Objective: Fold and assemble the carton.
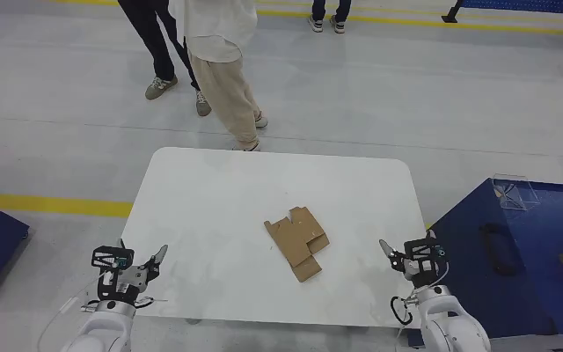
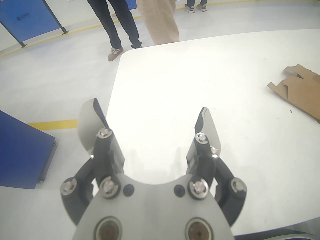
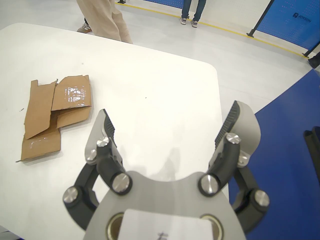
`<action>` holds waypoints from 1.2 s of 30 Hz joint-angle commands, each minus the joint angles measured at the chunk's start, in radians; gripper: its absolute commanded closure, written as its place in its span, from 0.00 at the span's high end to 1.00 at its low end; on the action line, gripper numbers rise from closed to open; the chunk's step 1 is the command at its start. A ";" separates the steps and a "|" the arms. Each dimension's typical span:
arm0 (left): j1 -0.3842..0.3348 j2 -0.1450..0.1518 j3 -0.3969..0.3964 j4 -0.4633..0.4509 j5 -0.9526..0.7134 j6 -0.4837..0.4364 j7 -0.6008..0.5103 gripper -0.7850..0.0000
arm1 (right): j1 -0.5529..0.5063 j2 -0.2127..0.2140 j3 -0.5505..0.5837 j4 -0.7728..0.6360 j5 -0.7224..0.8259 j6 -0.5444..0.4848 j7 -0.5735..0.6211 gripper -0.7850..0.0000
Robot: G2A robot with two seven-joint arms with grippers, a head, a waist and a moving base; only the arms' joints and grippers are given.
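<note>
A flattened brown carton [image 1: 297, 241] lies on the white table [image 1: 220, 202], a little right of the middle, with its flaps spread flat. In the left wrist view the carton [image 2: 298, 88] is far off to one side; in the right wrist view the carton [image 3: 53, 112] shows tape on its panels. My left gripper [image 1: 142, 252] [image 2: 149, 111] hangs open over the table's front left corner, nothing between its fingers. Over the front right edge my right gripper [image 1: 408, 243] [image 3: 170, 112] is open and holds nothing. Both are well apart from the carton.
A dark blue panel [image 1: 501, 255] stands right beside the table's right edge, close to my right arm. Another blue panel [image 2: 22, 151] sits low at the left. People stand on the floor beyond the far edge.
</note>
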 commanded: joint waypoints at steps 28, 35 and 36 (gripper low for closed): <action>0.000 0.000 0.000 0.000 0.000 0.000 0.000 1.00 | 1.069 -0.066 -0.365 1.241 1.269 -0.475 1.233 0.92; 0.000 0.000 0.000 0.000 0.000 0.000 0.000 1.00 | 1.150 -0.157 -0.507 1.431 1.231 -0.531 1.066 0.68; 0.000 0.000 0.000 0.000 0.000 0.000 0.000 1.00 | 1.155 -0.168 -0.524 1.450 1.212 -0.528 1.028 0.68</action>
